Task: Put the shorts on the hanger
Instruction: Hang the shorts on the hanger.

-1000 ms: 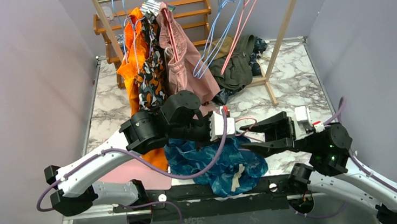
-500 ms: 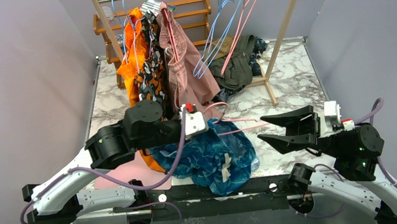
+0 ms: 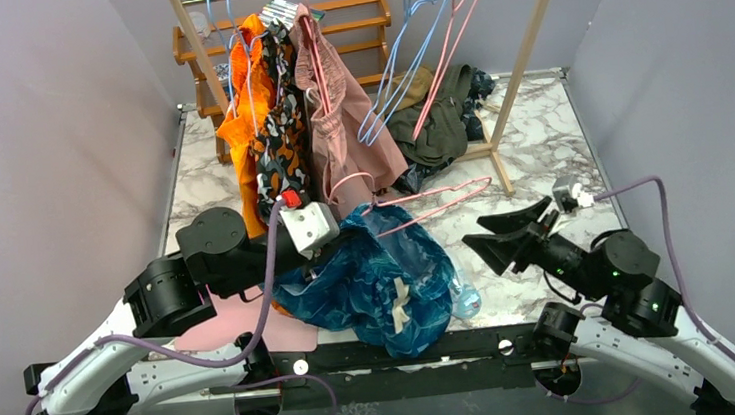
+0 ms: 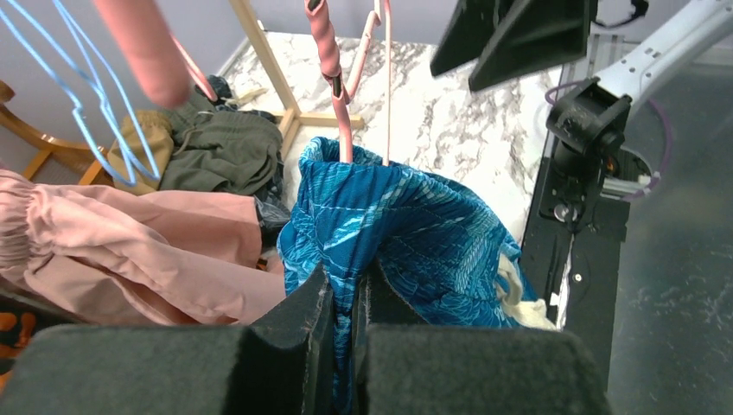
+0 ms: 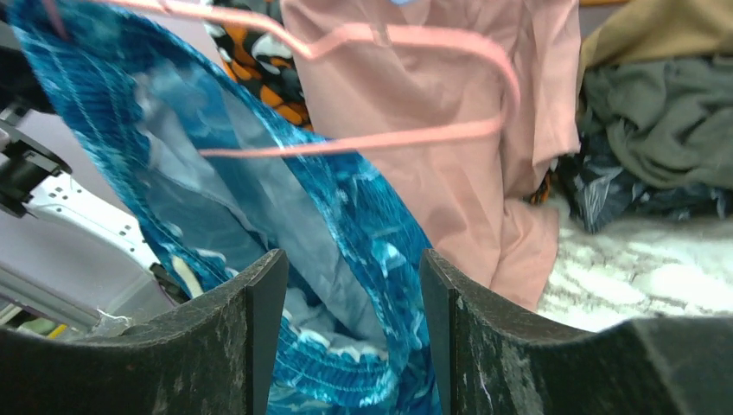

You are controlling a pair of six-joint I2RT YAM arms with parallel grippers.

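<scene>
My left gripper [image 4: 353, 285] is squeezed tight on the shorts [image 4: 415, 225], arm reaching in low. My right gripper [image 3: 476, 233] points left, jaws wide apart, holding nothing.

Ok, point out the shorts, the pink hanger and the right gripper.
shorts [image 3: 370, 278]: top view, middle of the bunched fabric.
hanger [image 5: 389, 137]: right wrist view, lower bar.
right gripper [image 3: 471, 233]: top view, between its fingertips.

I read the shorts [image 3: 380, 277] as teal-blue with a lighter leaf print. They hang bunched in a heap, with the waistband lifted and pinched in the left gripper [image 4: 350, 285], which is clamped on the fabric. The white drawstring [image 3: 401, 310] dangles down the front. The hanger [image 3: 433, 202], thin and pink, sits tilted. One shoulder is inside the open waist and the other pokes out to the right.
</scene>
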